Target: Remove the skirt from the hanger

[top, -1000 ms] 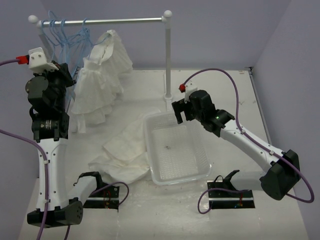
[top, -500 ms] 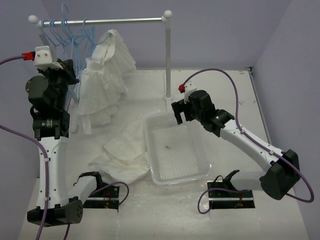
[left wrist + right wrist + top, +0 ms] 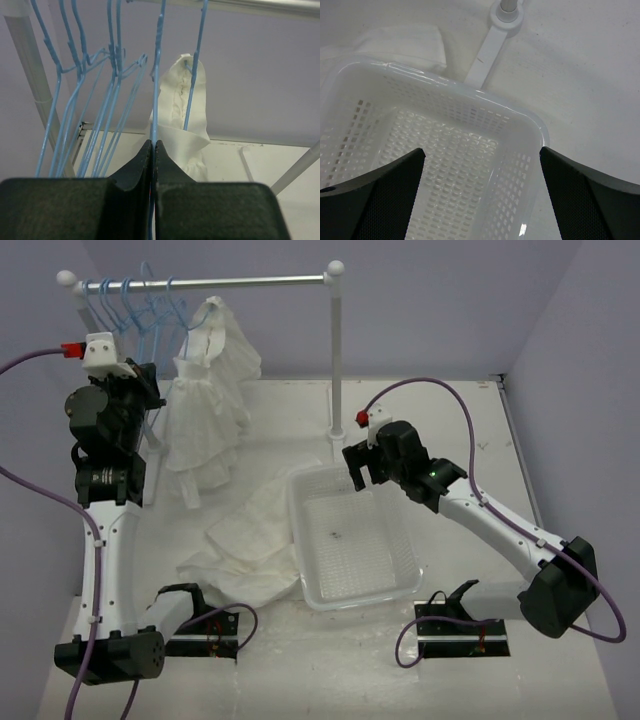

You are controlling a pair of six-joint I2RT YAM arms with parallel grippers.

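On the near part of the white table [image 3: 330,665] lies the skirt [image 3: 250,540]. It is not on any hanger. It is a thin white cloth, crumpled and full of wrinkles. One edge of it touches the left side of the basket [image 3: 402,535]. The basket is clear plastic, shaped like a box with round corners. Its floor and walls are full of little holes.

The right gripper [image 3: 480,167] hangs over the far end of the basket. Its two black fingers look dotted and bumpy. They are spread wide with nothing between them.

Farther back on the left, the left gripper [image 3: 154,146] is squeezed tight on the thin wire of a blue hanger [image 3: 158,75]. That hanger hangs from the shiny metal rail [image 3: 240,281]. More blue wire hangers [image 3: 90,100] hang in a bunch just to its left. Just to its right a white ruffled garment [image 3: 205,425] with puffy layers hangs from the rail too. A round white post [image 3: 336,360] holds up the rail's right end, behind the basket.
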